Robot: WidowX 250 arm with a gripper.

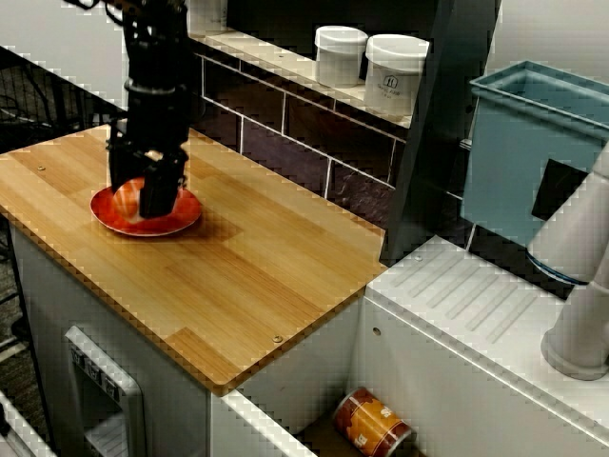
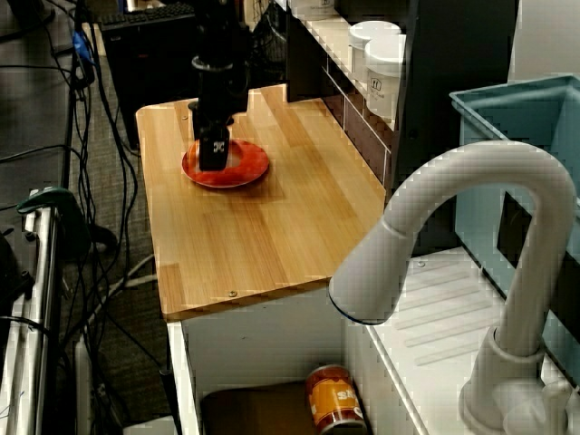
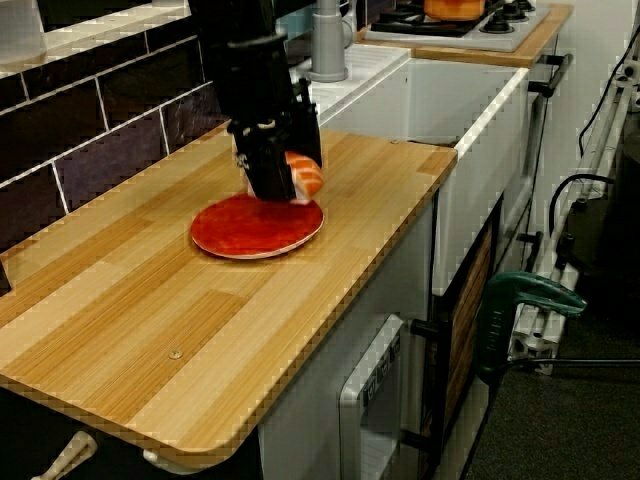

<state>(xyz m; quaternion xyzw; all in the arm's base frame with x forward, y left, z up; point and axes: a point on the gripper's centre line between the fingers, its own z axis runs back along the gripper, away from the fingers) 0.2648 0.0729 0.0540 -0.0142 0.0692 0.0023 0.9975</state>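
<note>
In the view from the side, my gripper [image 1: 143, 198] stands over the red plate [image 1: 183, 221] toward the counter's [image 1: 266, 276] end away from the sink [image 1: 319, 381], where a can [image 1: 373, 424] lies. In the view from above, bare wood surrounds the plate to every edge. In the view along the counter, my jaws pinch the salmon sushi [image 3: 306, 174] just above the plate.

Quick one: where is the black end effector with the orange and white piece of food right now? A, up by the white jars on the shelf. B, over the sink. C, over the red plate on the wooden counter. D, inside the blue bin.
C: the end effector stands right over the red plate on the wooden counter, with the piece of food between its fingers.
</note>
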